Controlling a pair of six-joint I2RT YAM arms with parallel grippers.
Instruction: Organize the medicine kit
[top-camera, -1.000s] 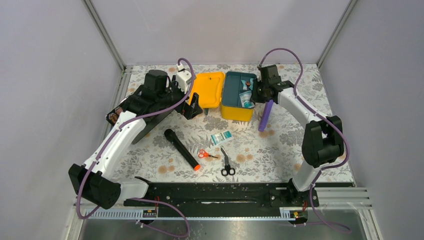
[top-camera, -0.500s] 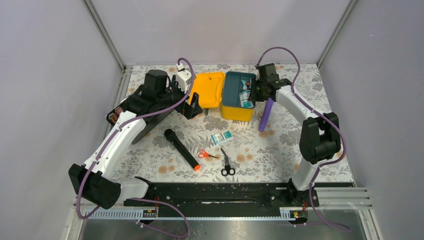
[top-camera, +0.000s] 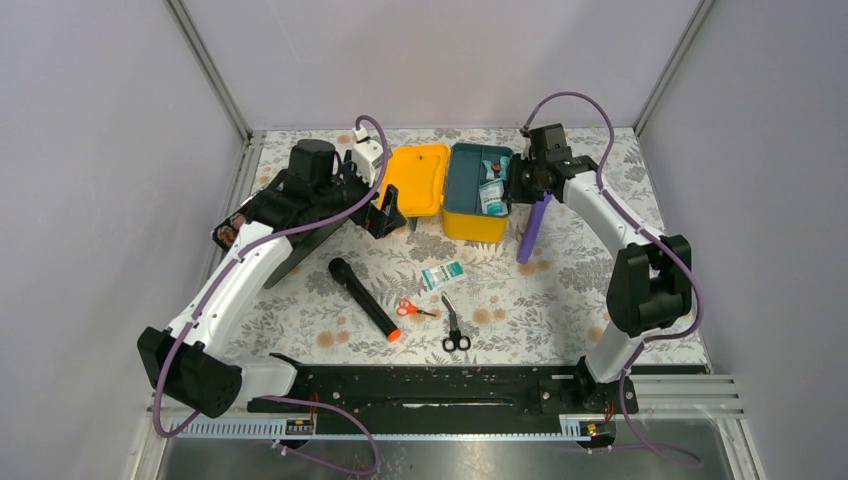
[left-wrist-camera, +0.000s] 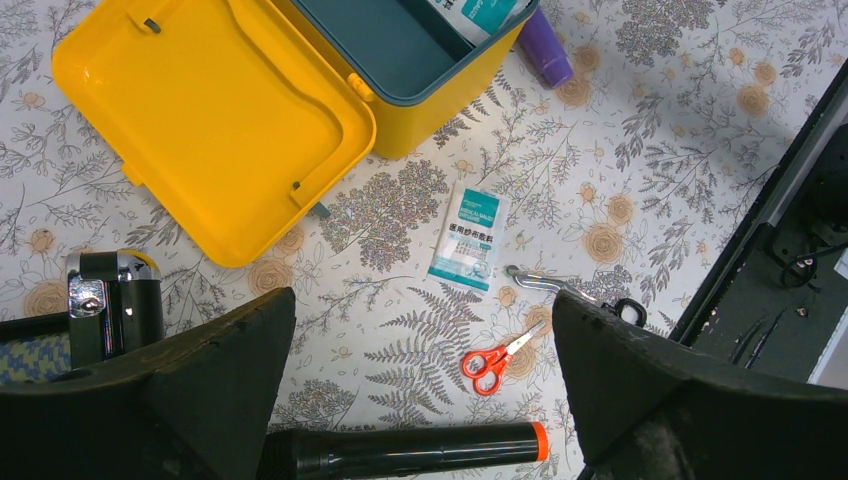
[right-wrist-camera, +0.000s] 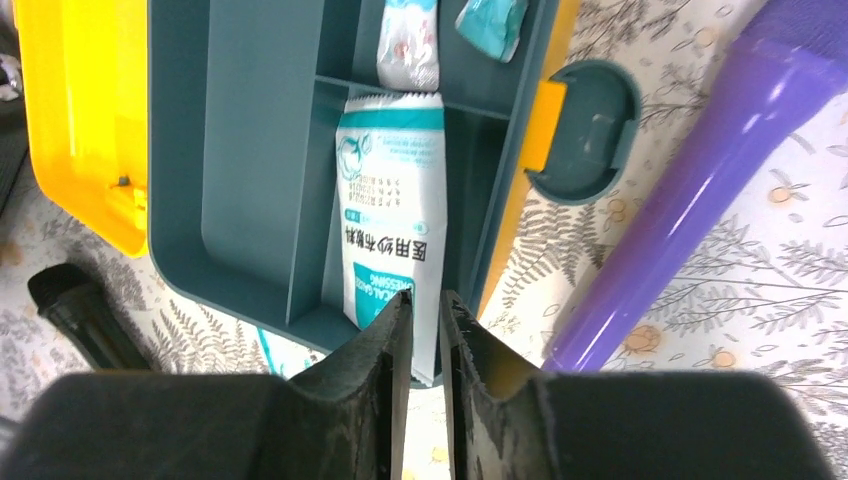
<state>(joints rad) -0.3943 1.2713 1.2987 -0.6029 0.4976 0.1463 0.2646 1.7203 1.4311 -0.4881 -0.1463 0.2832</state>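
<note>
Both right jaws above medicine kit (right-wrist-camera: 250, 150)

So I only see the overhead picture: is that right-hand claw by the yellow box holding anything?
Observer: No. Its wrist camera shows the right gripper nearly closed on nothing, over a white-and-teal packet lying in the medicine kit.
Visitor: Anything else inside?
Observer: Past a divider, a small white sachet and a teal sachet.
Visitor: And the left claw?
Observer: The left gripper is wide open and empty, looking down on the kit's yellow lid.
</note>
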